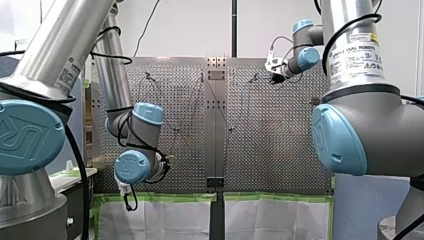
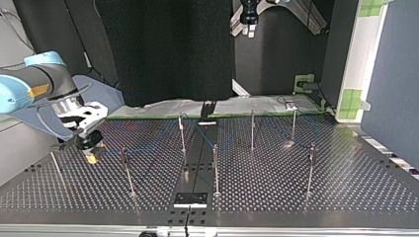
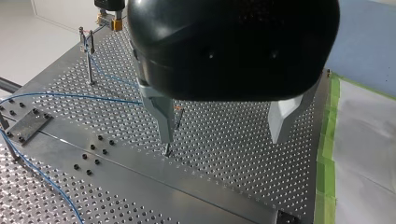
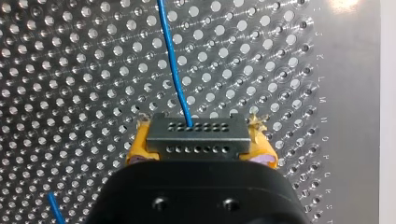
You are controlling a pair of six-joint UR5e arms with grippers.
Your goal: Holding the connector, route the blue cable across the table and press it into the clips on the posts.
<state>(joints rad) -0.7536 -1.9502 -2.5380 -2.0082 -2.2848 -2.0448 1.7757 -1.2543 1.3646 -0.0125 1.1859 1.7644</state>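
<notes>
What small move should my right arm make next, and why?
Probably ease my right gripper a little away from the nearest post, to draw the blue cable taut. That gripper is shut on the connector, and the cable runs from it to that post's top; whether it is seated there I cannot tell. My left gripper is open.

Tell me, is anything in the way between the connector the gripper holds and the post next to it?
Nothing visible is. My right gripper is shut on the connector, and in the top view only bare perforated table lies between it and the post beside it. My left gripper hangs open far off.
</notes>
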